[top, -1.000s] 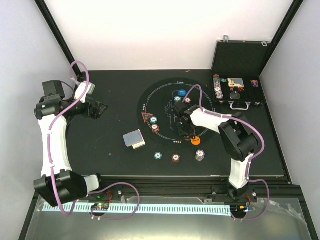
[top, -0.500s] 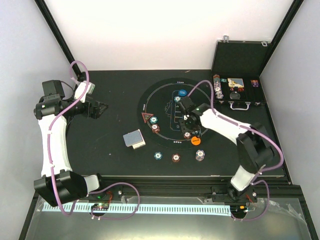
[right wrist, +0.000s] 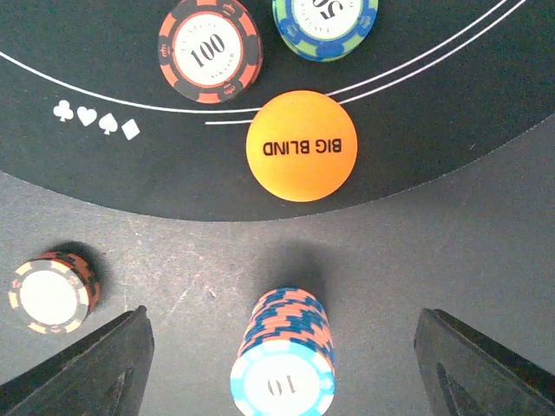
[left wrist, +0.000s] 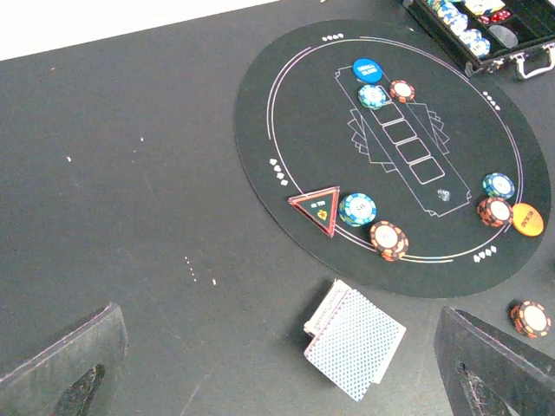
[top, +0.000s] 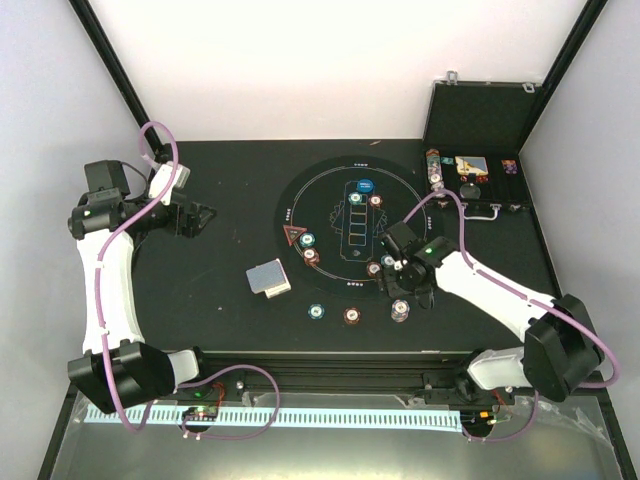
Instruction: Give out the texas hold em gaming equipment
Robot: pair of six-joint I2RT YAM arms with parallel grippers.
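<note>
My right gripper point(top: 405, 292) is open and hangs over the near right rim of the round mat point(top: 330, 205). In its wrist view its jaws point(right wrist: 286, 368) stand wide on either side of a blue-and-orange chip stack point(right wrist: 284, 355) marked 10, not touching it. The stack stands just off the mat point(top: 400, 312). The orange BIG BLIND button point(right wrist: 300, 146) lies on the mat edge beyond it, with a red 100 chip point(right wrist: 210, 49) and a green-blue chip point(right wrist: 325, 24). My left gripper point(top: 205, 214) is open and empty, high at the far left. The card deck point(left wrist: 354, 341) lies below it.
A red triangle point(top: 294, 237), a blue button point(top: 366, 186) and several chips lie on the mat. Two small chip stacks sit off the mat near the front. An open black case point(top: 470, 180) with chips stands at the back right.
My right arm has swung from the middle of the mat toward the near edge and now stands over the chip stack. The left arm has not moved.
</note>
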